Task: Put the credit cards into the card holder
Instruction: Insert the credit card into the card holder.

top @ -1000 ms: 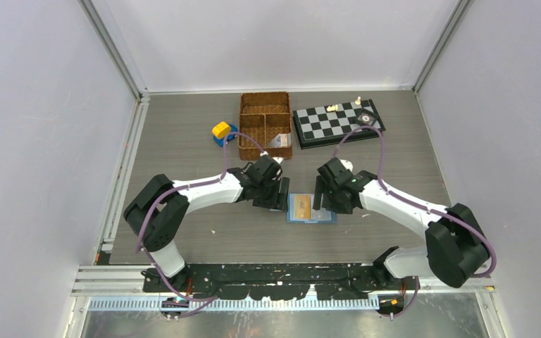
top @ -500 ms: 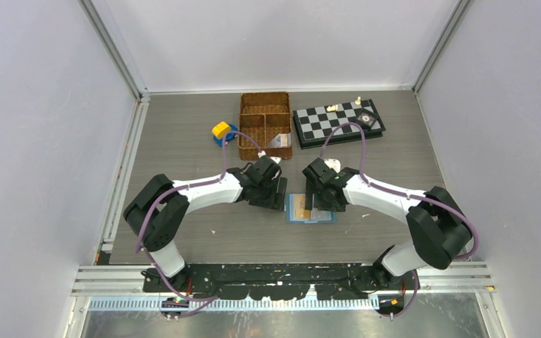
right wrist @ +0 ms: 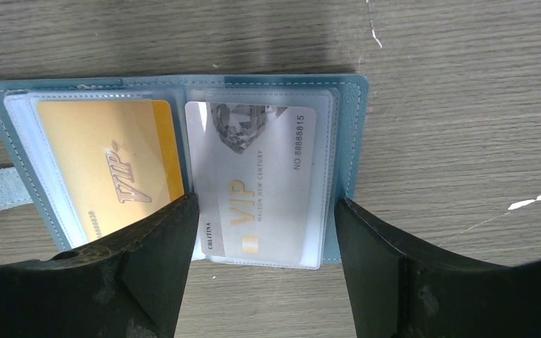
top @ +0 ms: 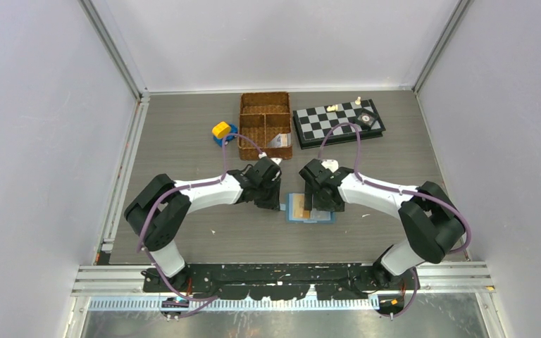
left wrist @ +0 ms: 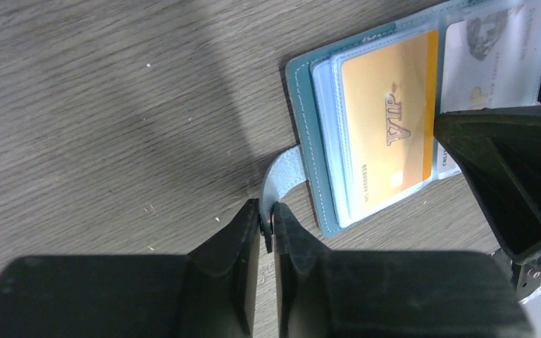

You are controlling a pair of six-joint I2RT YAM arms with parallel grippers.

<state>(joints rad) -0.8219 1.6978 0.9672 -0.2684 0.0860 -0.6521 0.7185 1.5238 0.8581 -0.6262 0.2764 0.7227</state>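
Teal-blue folding card holder (right wrist: 353, 141) lies open, orange-gold plastic card (right wrist: 106, 162) and white plastic card (right wrist: 268, 155) sleeved inside. Left pincer (left wrist: 268, 220) pinches its pale tab (left wrist: 282, 172); right pincer (right wrist: 266, 205) spread wide over it.

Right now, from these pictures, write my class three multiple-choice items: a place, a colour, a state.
1. The card holder lies: A in the basket; B on the table between the left gripper and right gripper; C on the chessboard.
2. The card beside the tab is: A green; B black; C orange.
3. The left gripper is: A shut on the tab; B wide open; C gripping the basket.
Key: B, it lies open between them; C, its face is orange; A, it pinches the tab.
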